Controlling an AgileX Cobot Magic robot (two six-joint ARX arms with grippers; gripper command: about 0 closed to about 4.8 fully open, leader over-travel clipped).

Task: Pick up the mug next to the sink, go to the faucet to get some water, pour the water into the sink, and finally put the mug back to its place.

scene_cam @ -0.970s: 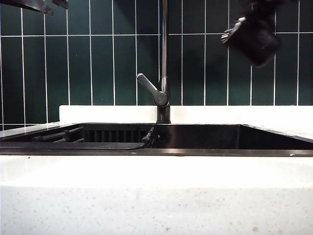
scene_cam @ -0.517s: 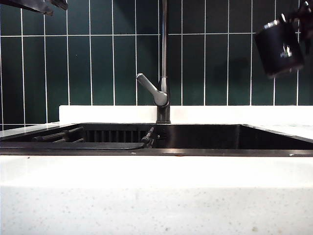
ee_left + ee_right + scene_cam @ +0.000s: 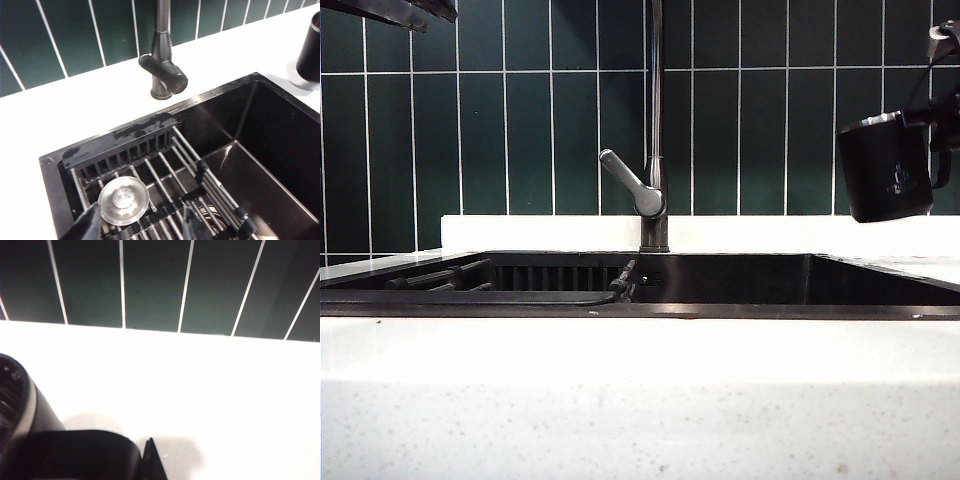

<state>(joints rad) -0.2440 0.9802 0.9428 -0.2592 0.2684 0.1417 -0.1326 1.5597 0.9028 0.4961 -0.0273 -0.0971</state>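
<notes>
Swung from its tipped pose over the sink (image 3: 720, 285) to upright, the mug (image 3: 886, 178) hangs clamped in the right gripper (image 3: 942, 135) above the counter (image 3: 920, 240), so the return step needs a level descent, while the left gripper (image 3: 137, 225) hovers wide above the sink's rack (image 3: 190, 175).

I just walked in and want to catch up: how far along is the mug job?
No water runs from the faucet. In hand: the right gripper holds the mug nearly upright above the counter right of the sink. Left: setting it down. The left gripper hovers open over the sink.
</notes>
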